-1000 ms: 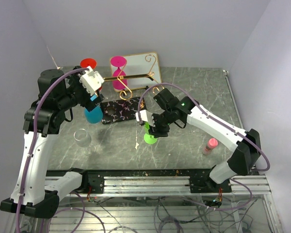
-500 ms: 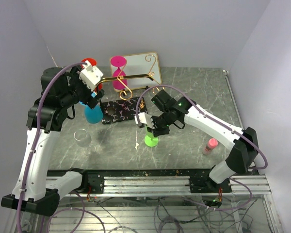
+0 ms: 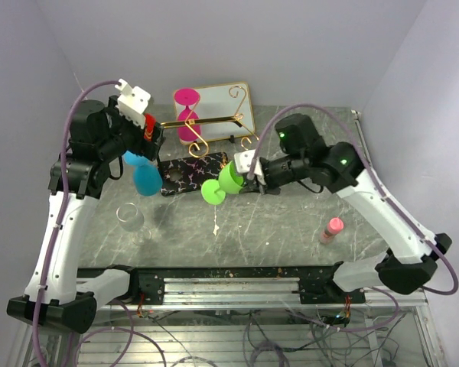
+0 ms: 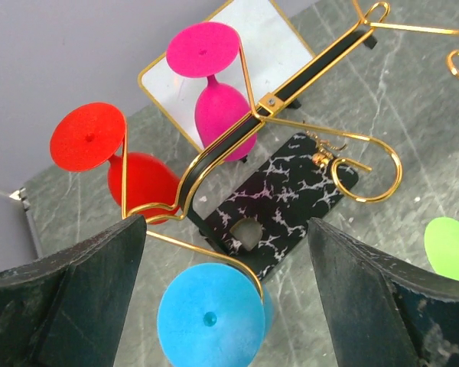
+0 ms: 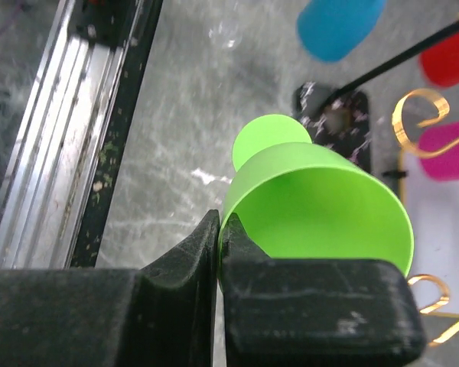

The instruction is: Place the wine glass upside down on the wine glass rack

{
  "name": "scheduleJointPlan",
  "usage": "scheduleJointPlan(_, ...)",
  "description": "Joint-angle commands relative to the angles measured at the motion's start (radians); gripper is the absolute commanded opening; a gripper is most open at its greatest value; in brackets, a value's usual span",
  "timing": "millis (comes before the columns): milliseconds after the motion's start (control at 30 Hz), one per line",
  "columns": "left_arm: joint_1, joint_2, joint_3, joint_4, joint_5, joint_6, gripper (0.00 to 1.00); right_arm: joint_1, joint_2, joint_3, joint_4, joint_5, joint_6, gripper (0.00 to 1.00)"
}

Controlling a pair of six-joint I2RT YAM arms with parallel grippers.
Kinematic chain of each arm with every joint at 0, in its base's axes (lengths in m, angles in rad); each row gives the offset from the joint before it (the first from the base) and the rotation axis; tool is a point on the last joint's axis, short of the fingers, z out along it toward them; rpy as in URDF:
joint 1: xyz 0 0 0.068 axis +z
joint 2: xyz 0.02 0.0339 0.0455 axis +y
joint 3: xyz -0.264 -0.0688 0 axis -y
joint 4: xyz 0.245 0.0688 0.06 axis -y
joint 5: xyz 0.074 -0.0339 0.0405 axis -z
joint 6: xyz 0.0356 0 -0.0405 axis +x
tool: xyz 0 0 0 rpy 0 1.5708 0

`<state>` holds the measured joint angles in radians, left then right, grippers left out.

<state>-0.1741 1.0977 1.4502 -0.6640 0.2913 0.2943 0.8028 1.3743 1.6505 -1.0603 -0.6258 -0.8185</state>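
**Top external.** The lime-green plastic wine glass [image 3: 223, 183] was held clear of the grey marbled counter [image 3: 291, 222] by the right tool [image 3: 242, 174]. It was tipped on its side with its foot towards the left arm. It was just in front of the black, white-veined slab of the gold wire wine glass rack [image 3: 206, 121]. The left tool [image 3: 147, 131] was raised beside the rack's left end.

**Left wrist.** The left tool [image 4: 226, 225] was spread wide, with nothing gripped. A pink wine glass [image 4: 218, 115], a red wine glass [image 4: 130, 164] and a blue wine glass [image 4: 210, 317] were seen hung upside down on the rack [image 4: 237, 130].

**Right wrist.** The right tool [image 5: 218, 225] was clenched on the rim of the green glass's bowl [image 5: 321, 206]. The open mouth was turned towards the camera.
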Motion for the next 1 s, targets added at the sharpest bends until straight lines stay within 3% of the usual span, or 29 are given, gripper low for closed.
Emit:
scheduleJointPlan(0, 0.031, -0.013, -0.028, 0.098, 0.127, -0.15, 0.96, -0.022, -0.05, 0.138, -0.031, -0.105, 0.051, 0.0)
scheduleJointPlan(167, 0.031, 0.016, 0.017, 0.118, 0.198, -0.269, 0.93, -0.037, -0.073, 0.246, 0.044, -0.023, 0.158, 0.0)
scheduleJointPlan(300, 0.031, 0.034, 0.047, 0.148, 0.261, -0.404, 0.89, -0.037, -0.097, 0.244, 0.176, 0.137, 0.21, 0.0)
scheduleJointPlan(467, 0.031, 0.062, 0.042, 0.224, 0.365, -0.591, 0.86, -0.035, -0.075, 0.275, 0.222, 0.234, 0.241, 0.0)
scheduleJointPlan(800, 0.031, 0.157, -0.053, 0.488, 0.56, -1.034, 0.8, -0.036, -0.022, 0.319, 0.313, 0.25, 0.356, 0.0)
scheduleJointPlan(967, 0.021, 0.188, -0.108, 0.612, 0.598, -1.146, 0.79, -0.036, 0.015, 0.336, 0.334, 0.252, 0.382, 0.0)
